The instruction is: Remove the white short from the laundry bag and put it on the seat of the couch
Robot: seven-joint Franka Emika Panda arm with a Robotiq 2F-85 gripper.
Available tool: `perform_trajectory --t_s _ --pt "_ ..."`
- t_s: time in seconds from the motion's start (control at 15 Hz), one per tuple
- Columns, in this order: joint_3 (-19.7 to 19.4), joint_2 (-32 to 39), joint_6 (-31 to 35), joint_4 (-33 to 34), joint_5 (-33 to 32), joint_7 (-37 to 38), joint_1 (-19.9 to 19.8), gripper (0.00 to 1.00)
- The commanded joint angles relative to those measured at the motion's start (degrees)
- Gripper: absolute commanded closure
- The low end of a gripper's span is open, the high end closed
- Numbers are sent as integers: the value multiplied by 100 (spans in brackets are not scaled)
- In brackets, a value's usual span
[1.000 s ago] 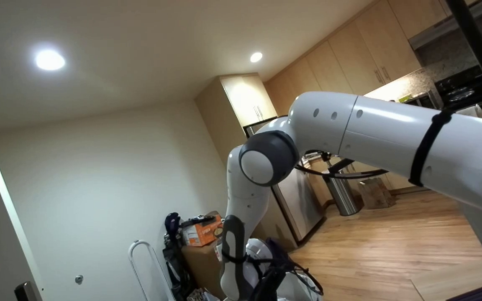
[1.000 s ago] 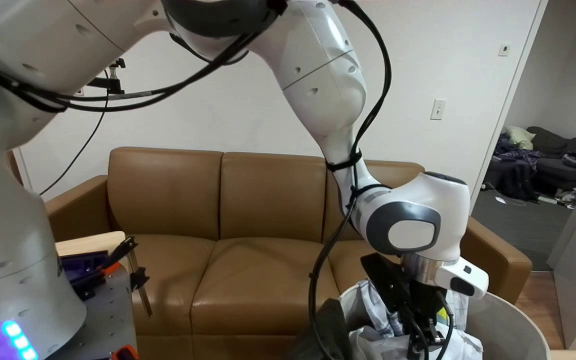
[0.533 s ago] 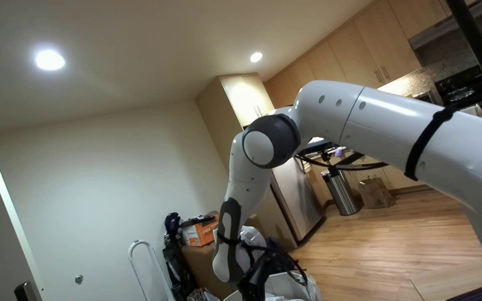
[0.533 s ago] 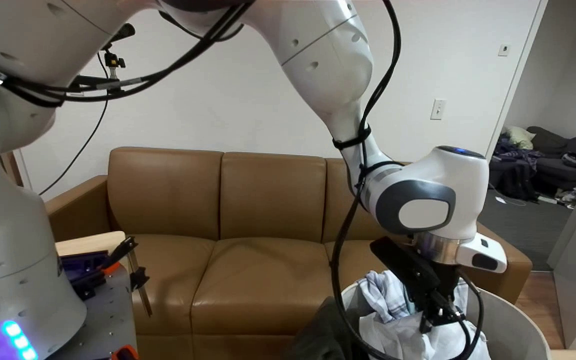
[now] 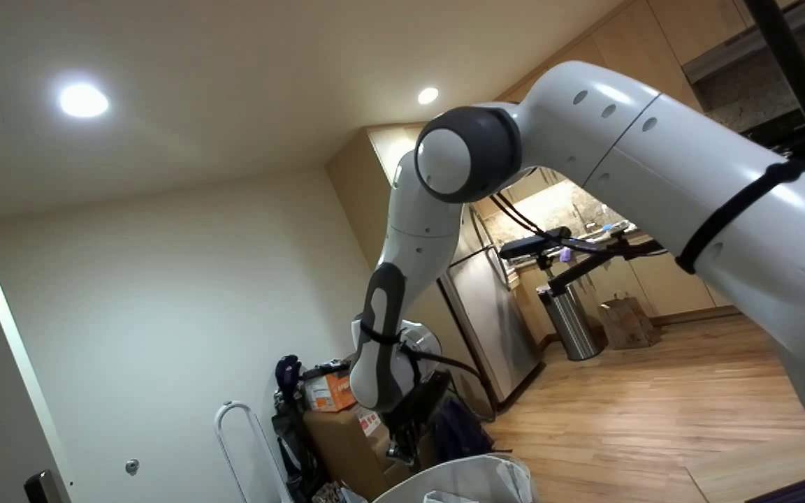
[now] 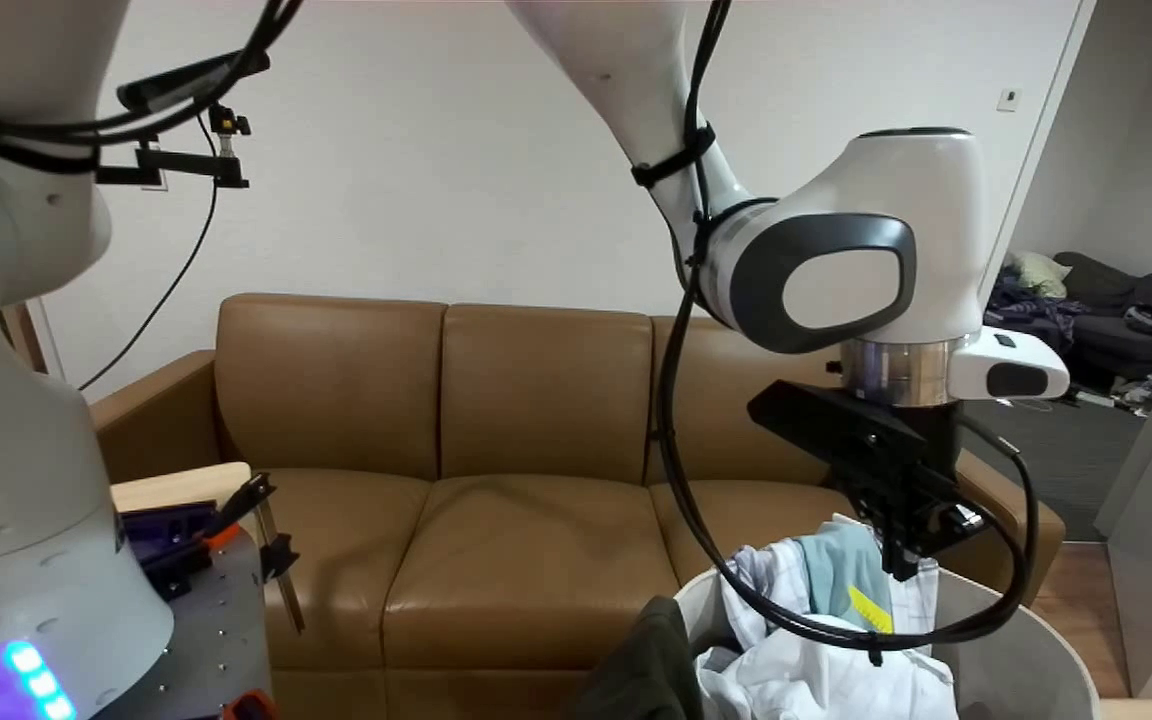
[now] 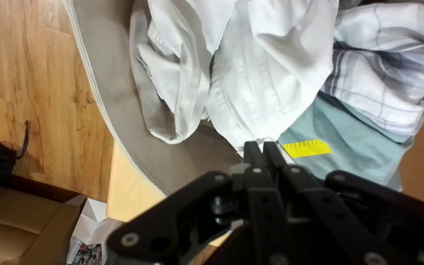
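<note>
- The white short (image 7: 267,73) is found crumpled inside the bag (image 7: 103,48); in the wrist view it is spread from ten to one o'clock of the hand (image 7: 260,147).
- The hand is kept narrow, its two fingers (image 7: 250,152) set nearly together; whether any cloth is touched by the tips cannot be told.
- In both exterior views the hand is seen pointed downward, above the level of the bag's rim; in an exterior view the short is shown at seven o'clock from it.
- A plaid cloth (image 7: 388,73) is seen at two o'clock in the wrist view, and a teal cloth (image 7: 363,147) at three, with a yellow strip (image 7: 307,148) lying on it.
- In an exterior view the seat (image 6: 531,560) of the brown couch (image 6: 541,390) is placed at nine o'clock from the hand.
- A dark cloth (image 6: 641,670) is seen at the bag's rim, at eight o'clock from the hand.
- A loop of cable (image 6: 671,430) is hung from the arm (image 6: 851,285) and passed in front of the bag's contents.
- In the wrist view the floor (image 7: 42,92) is shown between nine and ten o'clock, a box (image 7: 17,217) near eight.
</note>
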Motion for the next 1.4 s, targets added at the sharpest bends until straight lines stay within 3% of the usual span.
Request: perform_trajectory --t_s 0.0,0.07,0.13,0.2,0.27,0.4,0.8,1.33 --pt "-8 -8 11 -30 -6 9 14 92" --pt "-7 -4 32 -51 -10 9 14 67" --pt "-7 2 36 -57 -10 11 16 66" --pt "-6 6 35 -57 -11 12 18 85" --pt "-6 8 35 -57 -11 12 19 54" --pt "-16 15 87 -3 -77 -13 61 42" --pt "103 899 -293 1057 -59 15 120 3" --pt "90 1561 -2072 2310 -85 25 138 0"
